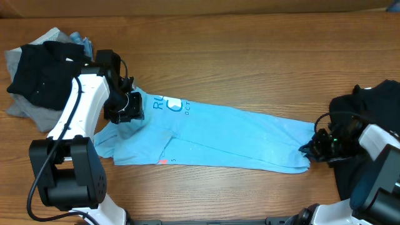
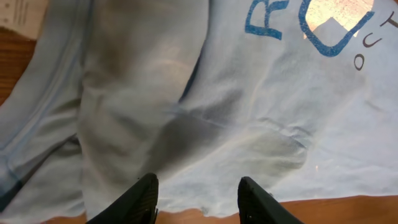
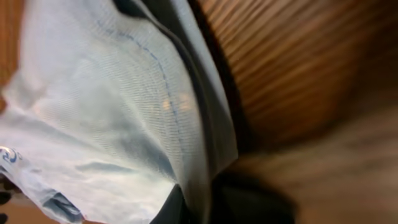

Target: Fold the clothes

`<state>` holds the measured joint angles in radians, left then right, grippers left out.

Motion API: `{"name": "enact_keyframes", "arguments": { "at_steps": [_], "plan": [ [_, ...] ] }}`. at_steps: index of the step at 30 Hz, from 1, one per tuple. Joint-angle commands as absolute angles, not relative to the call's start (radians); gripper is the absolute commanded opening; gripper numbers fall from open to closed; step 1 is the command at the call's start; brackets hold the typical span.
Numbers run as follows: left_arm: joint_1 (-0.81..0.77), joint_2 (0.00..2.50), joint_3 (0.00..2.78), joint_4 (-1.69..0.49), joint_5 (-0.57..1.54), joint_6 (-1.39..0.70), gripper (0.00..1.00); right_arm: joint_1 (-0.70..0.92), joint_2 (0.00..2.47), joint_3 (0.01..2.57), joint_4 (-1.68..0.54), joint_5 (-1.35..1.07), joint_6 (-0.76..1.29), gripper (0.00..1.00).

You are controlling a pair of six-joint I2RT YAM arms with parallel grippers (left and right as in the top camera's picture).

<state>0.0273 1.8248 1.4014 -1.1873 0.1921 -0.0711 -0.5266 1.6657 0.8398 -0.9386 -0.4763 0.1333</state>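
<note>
While the light blue T-shirt (image 1: 231, 134) lies stretched lengthwise across your wooden table (image 1: 250, 56), a black and grey pile (image 1: 37, 75) sits at the left end and another black garment (image 1: 369, 103) at the right edge. Your right gripper (image 1: 310, 149) is clamped on the shirt's right-hand hem. Your left gripper (image 2: 198, 198) hovers, jaws apart, over the cloth below the blue lettering (image 2: 264, 18)

Matt cloth T-shirt (image 1: 250, 134), grained wooden table (image 1: 250, 56)

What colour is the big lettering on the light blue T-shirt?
The lettering is a darker blue, clearest in the left wrist view.
</note>
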Motion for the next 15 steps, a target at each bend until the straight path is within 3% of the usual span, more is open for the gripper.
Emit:
{"name": "enact_keyframes", "arguments": {
  "at_steps": [1,9,15],
  "plan": [
    [0.04,1.81,1.472,-1.216,0.212,-0.048,0.44,-0.541,1.56,0.941,-0.974,-0.408,0.136,0.04],
    [0.052,1.803,1.633,-1.315,0.212,-0.036,0.45,-0.496,1.449,1.07,-1.073,-0.368,0.134,0.04],
    [0.052,1.803,1.697,-1.351,0.212,-0.037,0.46,-0.316,1.432,1.076,-1.104,-0.415,0.138,0.04]
  ]
}}
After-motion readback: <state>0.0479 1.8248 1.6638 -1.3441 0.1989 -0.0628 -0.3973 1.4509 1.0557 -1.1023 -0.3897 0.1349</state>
